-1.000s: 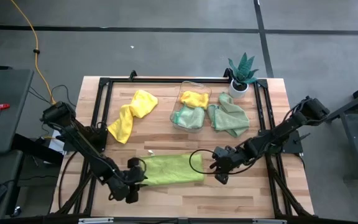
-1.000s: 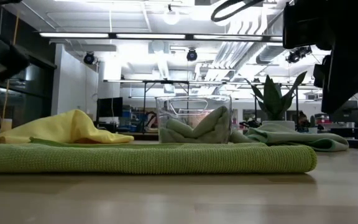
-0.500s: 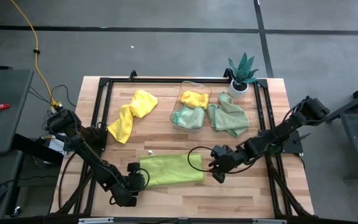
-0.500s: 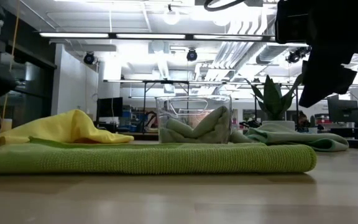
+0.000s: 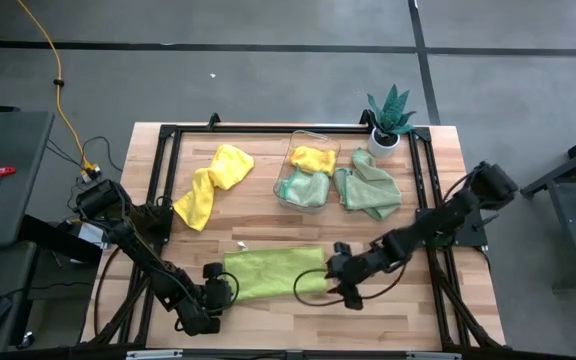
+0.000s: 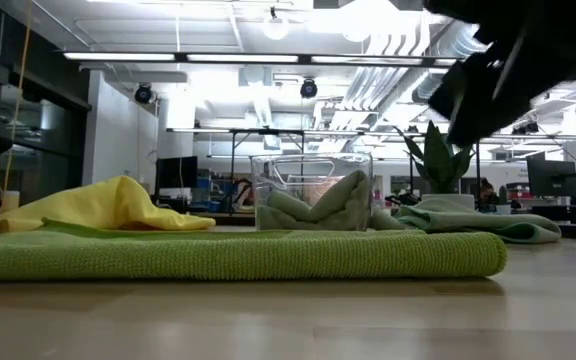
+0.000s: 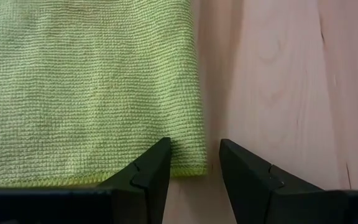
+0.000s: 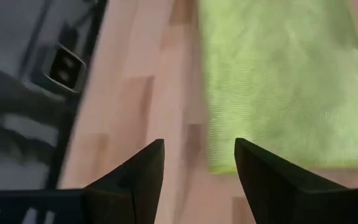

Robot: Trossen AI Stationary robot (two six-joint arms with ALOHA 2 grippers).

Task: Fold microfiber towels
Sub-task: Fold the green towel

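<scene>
A lime green towel lies flat at the bench's six o'clock edge. The left gripper hovers open and empty at its seven o'clock corner, the right gripper open and empty at its four o'clock corner. Soft and limp, it is likely best pinched by its corners. Farther back, at eleven o'clock, lies a yellow towel.

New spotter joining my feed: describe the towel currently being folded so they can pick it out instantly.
On the wooden table, look along the near edge, away from the potted plant and clear bin. The lime green towel lies flat there between the open left gripper and open right gripper. It is the only neat flat rectangle; the yellow and mint towels are crumpled.
</scene>
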